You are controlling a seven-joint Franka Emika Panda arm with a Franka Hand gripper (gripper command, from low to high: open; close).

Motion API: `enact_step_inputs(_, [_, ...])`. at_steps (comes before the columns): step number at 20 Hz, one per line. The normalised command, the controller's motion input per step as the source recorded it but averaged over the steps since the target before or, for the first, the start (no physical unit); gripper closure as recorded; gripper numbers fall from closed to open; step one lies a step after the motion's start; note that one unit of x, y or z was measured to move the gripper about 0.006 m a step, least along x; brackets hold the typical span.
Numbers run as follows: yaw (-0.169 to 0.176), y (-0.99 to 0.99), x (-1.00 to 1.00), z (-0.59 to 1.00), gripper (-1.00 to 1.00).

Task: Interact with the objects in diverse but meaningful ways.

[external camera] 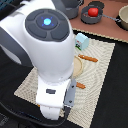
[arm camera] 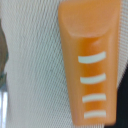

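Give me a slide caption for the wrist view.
Close-up of an orange ridged block with pale stripes lying on a woven placemat.

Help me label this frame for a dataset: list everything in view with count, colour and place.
placemat: one, beige woven, on the dark table.
plate: one, pale, on the placemat, partly hidden by the arm.
sausage stick: one, orange-brown, lying across the plate.
milk carton: one, pale blue, at the placemat's far edge.
tomato: one, red, in a dark pan on the pinkish surface behind.
pot: one, cream, at the exterior view's right edge.
ridged block: one, orange with pale stripes, on woven cloth, close up in the wrist view.
robot arm: one, white, fills the foreground; gripper visible at the bottom.
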Motion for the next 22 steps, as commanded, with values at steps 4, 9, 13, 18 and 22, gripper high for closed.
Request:
enact_step_inputs(4, [-0.112,0.54,-0.01,0.56,-1.0])
enact_step_inputs(9, [-0.074,0.57,0.02,0.27,-1.0])
enact_step_inputs(13, [-0.01,0.15,0.02,0.0,-1.0])
enact_step_inputs(18, [0.0,0.0,0.0,0.0,-1.0])
enact_step_inputs(22, [0.0,0.0,0.0,0.0,-1.0])
